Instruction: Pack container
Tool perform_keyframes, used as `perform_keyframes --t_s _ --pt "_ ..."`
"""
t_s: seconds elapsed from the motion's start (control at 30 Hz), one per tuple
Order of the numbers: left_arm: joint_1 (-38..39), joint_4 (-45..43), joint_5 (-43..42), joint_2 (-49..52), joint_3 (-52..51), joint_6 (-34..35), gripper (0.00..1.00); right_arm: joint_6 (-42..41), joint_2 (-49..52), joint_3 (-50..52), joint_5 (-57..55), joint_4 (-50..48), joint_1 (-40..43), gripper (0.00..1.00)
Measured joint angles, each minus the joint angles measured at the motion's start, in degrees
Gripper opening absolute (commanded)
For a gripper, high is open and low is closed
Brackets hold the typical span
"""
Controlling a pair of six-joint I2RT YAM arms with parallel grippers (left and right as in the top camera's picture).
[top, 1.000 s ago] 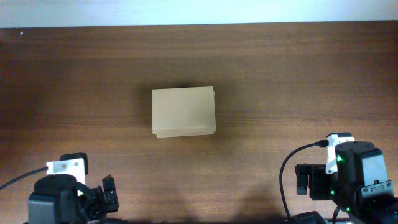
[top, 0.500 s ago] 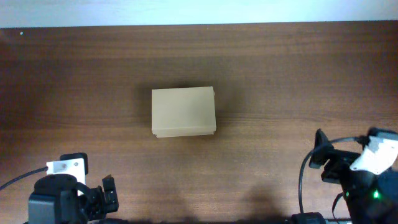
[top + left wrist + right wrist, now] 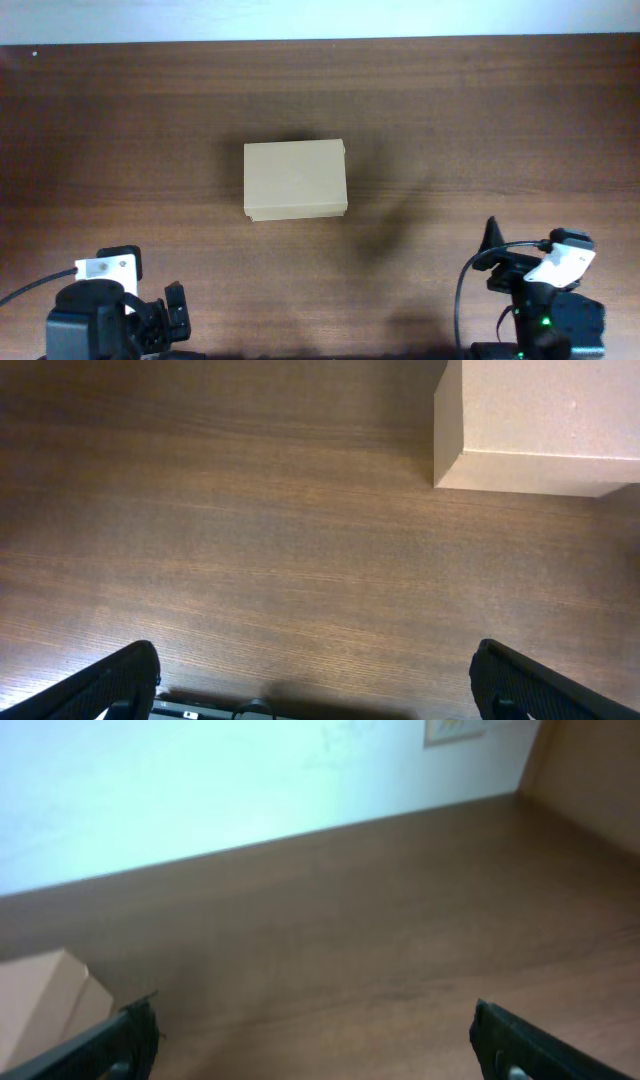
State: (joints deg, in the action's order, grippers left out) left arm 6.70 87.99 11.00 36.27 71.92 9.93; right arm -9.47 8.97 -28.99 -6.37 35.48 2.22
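The container [image 3: 295, 180] is a plain tan cardboard box with its lid shut, standing in the middle of the table. It shows at the top right of the left wrist view [image 3: 540, 420] and at the lower left edge of the right wrist view [image 3: 45, 995]. My left gripper [image 3: 172, 312] is at the front left, open and empty [image 3: 320, 695], well short of the box. My right gripper [image 3: 495, 255] is at the front right, raised and tilted, open and empty [image 3: 320, 1045]. No pens are in view.
The dark wooden table [image 3: 480, 120] runs to a pale wall [image 3: 320, 18] along the far edge. In the right wrist view the wall [image 3: 200, 780] and a wooden panel [image 3: 590, 770] at the far right show.
My right arm has swung and tilted up, its gripper shifting left at the front right. The left arm and the box have not moved.
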Motion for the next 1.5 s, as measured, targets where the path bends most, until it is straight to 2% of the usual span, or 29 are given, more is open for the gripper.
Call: perform_keyframes --t_s 0.33,0.67,1.5 --pt "0.00 0.00 0.00 0.00 -0.04 0.00 1.00 0.00 -7.39 13.46 2.25 -6.73 0.00 0.99" --pt "0.00 0.00 0.00 0.00 -0.07 0.00 1.00 0.02 -8.09 21.00 3.72 -10.67 0.00 0.99" --pt "0.00 0.00 0.00 0.00 -0.09 0.00 1.00 0.02 -8.13 21.42 3.74 -11.10 0.00 0.99"
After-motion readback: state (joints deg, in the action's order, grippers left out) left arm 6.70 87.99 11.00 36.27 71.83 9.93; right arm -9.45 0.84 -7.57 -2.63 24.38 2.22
